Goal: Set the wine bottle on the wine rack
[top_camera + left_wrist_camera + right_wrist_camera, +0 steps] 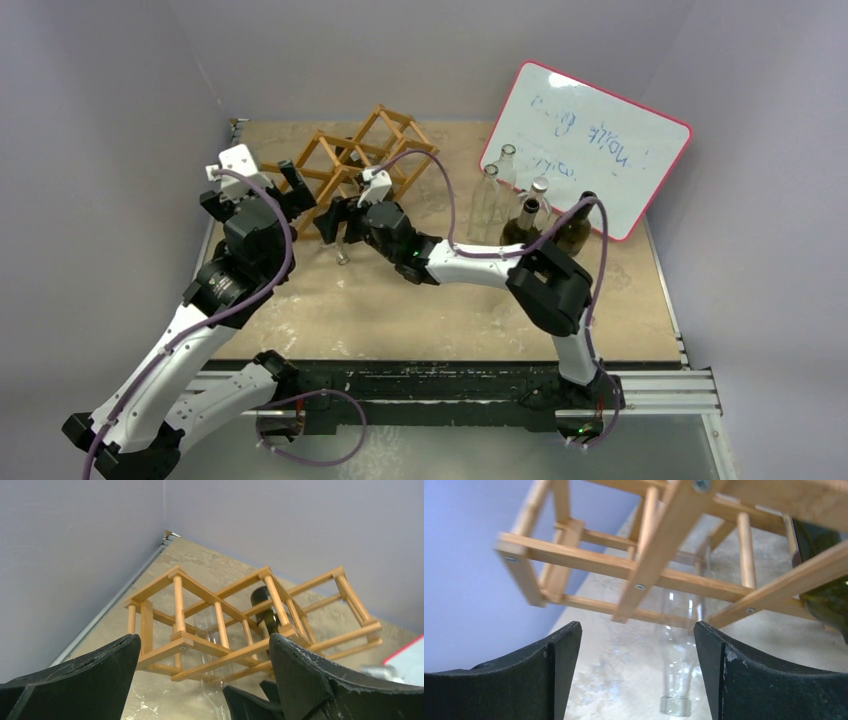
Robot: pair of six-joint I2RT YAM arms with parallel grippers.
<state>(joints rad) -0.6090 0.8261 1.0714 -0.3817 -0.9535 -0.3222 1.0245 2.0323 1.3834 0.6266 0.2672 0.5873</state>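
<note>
- Two arms reach in toward the wine rack point(352, 162), which stands at the far left of the tan tabletop point(450, 310), close to the back wall.
- One clear wine bottle point(675, 680) lies with its body reaching into a low cell of the rack behind the front slats. Its neck sticks out toward the right wrist camera, and its mouth is low, near the tabletop.
- The right end effector point(636, 630) is spread wide. Its two black fingers point(559, 650) stand on either side of the clear bottle's neck with a gap on both sides, so it grips nothing.
- From above, the right end effector point(340, 222) sits just in front of the rack's near face.
- The left end effector point(205, 642) is also wide and holds nothing. It points at the rack's left end from just beside it.
- A dark green bottle point(265, 611) already rests in a neighbouring cell of the rack, base outward in the left wrist view. The right wrist view shows it at the right edge point(824, 590), beside the clear bottle.
- At the far right of the tabletop, several standing bottles point(525, 215), some clear and some dark, are grouped in front of a red-edged whiteboard point(590, 140) that leans against the wall, well apart from the rack.
</note>
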